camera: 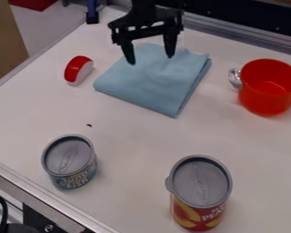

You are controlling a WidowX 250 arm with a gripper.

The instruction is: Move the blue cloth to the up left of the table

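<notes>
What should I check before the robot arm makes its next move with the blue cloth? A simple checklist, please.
1. Gripper open: ok, its two fingers stand apart.
2. Gripper lined up with the blue cloth: ok, it appears over the cloth's far part.
3. Fingertips touching the cloth: cannot tell from this one angle.
4. Cloth folded and lying flat: ok, apart from some wrinkles on top.
5. Left side of the cloth free of things: not ok, a red-and-white object sits close by and might get bumped.
6. Other things away from the cloth: ok, the red pot is to the right, the short can and tall can nearer the camera.
</notes>
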